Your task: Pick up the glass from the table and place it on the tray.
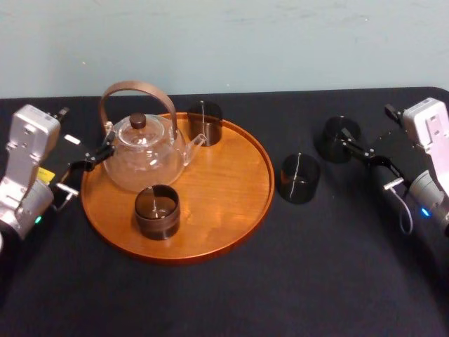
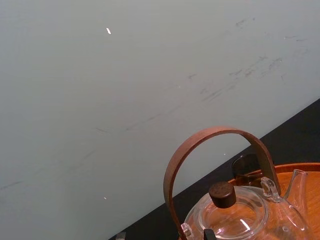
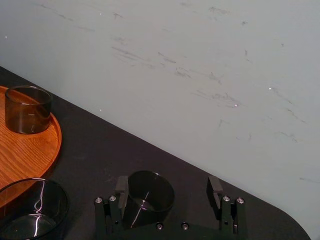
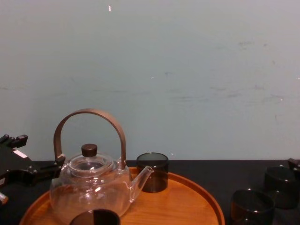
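Glass (image 1: 339, 138) farthest right, upright on tabletop (image 1: 337, 246), well apart from tray (image 1: 238, 203) | right hand (image 3: 168, 186) wide open, fingers (image 3: 121, 187) above and right of it, gripping nothing yet, not yet lined up to squeeze, I reckon | left hand (image 1: 98, 156) idle beside teapot (image 1: 147, 151).

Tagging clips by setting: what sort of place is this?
Likely a robot test bench staged as a tea table: matte black table against a bare scuffed wall, wooden tray with glass teapot, left gripper beside the teapot, right gripper near a dark glass.
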`<control>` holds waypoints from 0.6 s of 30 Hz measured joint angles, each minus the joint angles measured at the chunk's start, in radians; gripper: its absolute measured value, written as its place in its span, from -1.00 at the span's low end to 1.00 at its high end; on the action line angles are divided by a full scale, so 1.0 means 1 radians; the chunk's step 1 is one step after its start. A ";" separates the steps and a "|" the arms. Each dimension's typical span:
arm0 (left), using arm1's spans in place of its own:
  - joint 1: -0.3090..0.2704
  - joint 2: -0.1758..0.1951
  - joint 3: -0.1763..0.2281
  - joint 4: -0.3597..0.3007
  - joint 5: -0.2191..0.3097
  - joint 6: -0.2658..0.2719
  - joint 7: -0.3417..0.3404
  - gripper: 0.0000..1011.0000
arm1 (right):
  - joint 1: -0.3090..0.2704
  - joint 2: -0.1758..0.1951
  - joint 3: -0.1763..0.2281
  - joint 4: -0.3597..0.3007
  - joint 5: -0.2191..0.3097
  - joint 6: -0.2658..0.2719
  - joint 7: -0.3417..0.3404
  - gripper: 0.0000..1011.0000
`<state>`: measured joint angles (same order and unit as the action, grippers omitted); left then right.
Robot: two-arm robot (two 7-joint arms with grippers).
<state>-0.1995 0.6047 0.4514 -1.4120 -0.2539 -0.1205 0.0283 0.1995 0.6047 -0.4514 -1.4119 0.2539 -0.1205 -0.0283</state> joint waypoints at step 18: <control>0.000 0.000 0.000 0.000 0.000 0.000 0.000 1.00 | -0.003 -0.006 0.023 0.008 0.033 -0.001 0.052 0.98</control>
<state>-0.1995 0.6047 0.4514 -1.4120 -0.2539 -0.1205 0.0283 0.1961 0.5984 -0.4280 -1.4043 0.2865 -0.1215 0.0238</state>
